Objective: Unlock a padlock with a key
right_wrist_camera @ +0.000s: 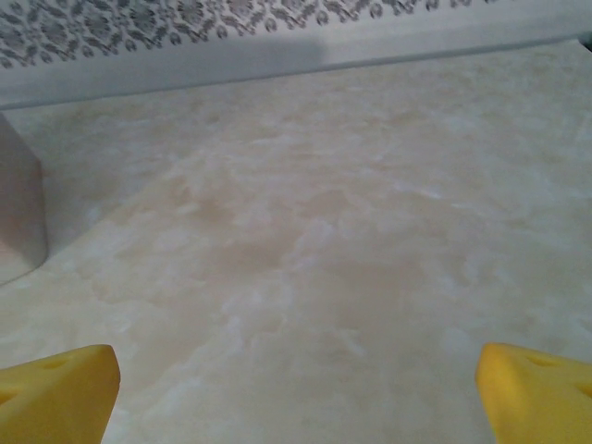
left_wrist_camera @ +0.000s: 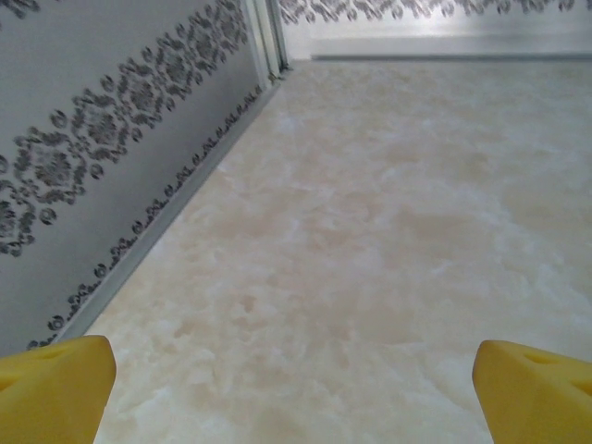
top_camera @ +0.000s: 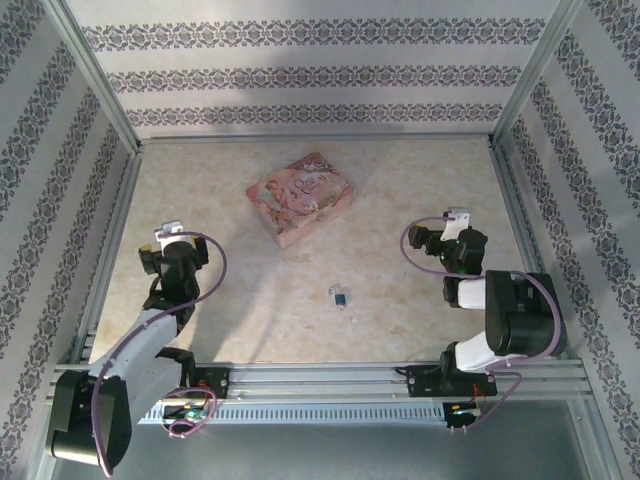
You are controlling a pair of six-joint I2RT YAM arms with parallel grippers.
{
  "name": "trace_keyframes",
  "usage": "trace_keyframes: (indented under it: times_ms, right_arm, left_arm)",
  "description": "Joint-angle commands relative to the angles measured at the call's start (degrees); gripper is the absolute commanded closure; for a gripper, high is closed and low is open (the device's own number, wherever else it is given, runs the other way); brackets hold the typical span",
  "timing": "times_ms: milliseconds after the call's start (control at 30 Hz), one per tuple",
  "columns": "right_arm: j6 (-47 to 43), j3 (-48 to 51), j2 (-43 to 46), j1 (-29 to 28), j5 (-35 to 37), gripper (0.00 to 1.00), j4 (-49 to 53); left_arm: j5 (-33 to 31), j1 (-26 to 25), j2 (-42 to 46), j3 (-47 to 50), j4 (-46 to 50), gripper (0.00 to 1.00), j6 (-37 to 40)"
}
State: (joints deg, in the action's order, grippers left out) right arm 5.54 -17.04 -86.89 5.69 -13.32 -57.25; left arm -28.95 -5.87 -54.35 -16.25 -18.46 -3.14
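Wore black joint housings and white link shells on the left arm (top_camera: 140,340) and the right arm (top_camera: 515,315), both rising from the mounting rail (top_camera: 320,375). Trailed purple cables (top_camera: 222,262) in loops down toward that rail. Ended in blunt yellow fingertips (left_wrist_camera: 51,388), with white brackets (top_camera: 458,218) farthest from the rail.

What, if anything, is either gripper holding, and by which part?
Nothing is held. The left gripper and right gripper are both open and empty; the padlock lies on the table, apart from both.
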Motion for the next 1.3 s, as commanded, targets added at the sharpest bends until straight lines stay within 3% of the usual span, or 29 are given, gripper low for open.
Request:
trace_keyframes:
  times_ms: [0, 200, 333, 467, 600, 733, 900, 967, 1033, 1100, 1267]
  right_arm:
    - [-2.1, -1.5, -1.8, -0.7, -2.7, 0.02, -3.5]
    - [-3.5, -3.9, -1.4, -2.9, 1.9, 0.02, 1.0]
    - [-3.8, -4.2, -1.2, -3.6, 3.4, 0.01, 1.7]
    - [-3.9, -4.2, -1.2, -3.6, 3.6, 0.02, 1.8]
    - [-3.9, -4.2, -1.2, -3.7, 3.7, 0.02, 1.8]
    - [-3.9, -4.2, -1.1, -3.7, 3.7, 0.02, 1.8]
    - [-3.8, -4.2, -1.2, -3.8, 3.9, 0.02, 1.9]
    - [-3.9, -4.2, -1.2, -3.8, 4.0, 0.02, 1.9]
    - [-3.9, -4.3, -1.1, -3.8, 4.2, 0.02, 2.0]
    - [-3.8, -4.3, -1.1, -3.8, 4.4, 0.02, 2.1]
    - [-3.9, -4.3, -1.1, -3.9, 4.6, 0.02, 2.1]
  left_arm:
    - [4.0, 0.8, -3.2, 0.6, -6.2, 0.01, 2.0]
    - [11.4, 0.6, -9.5, 1.3, -14.7, 0.01, 2.7]
    - [16.3, 0.6, -13.9, 4.1, -28.6, 0.01, 5.1]
    - [20.6, 0.7, -18.1, 2.7, -31.0, 0.01, 6.3]
    - [22.7, 0.7, -23.0, 1.9, -37.1, 0.01, 8.1]
    - [25.1, 1.5, -27.4, -1.1, -36.2, 0.01, 7.1]
    - [25.9, 2.2, -38.9, 0.2, -51.2, 0.01, 7.2]
    - [26.6, 2.7, -36.1, -0.9, -44.0, 0.01, 5.8]
    - [28.0, 3.3, -37.7, -2.7, -43.5, 0.01, 6.2]
    - [29.4, 5.2, -36.5, -6.6, -33.7, 0.01, 3.5]
    - [32.4, 7.2, -37.1, -5.8, -36.7, 0.01, 2.4]
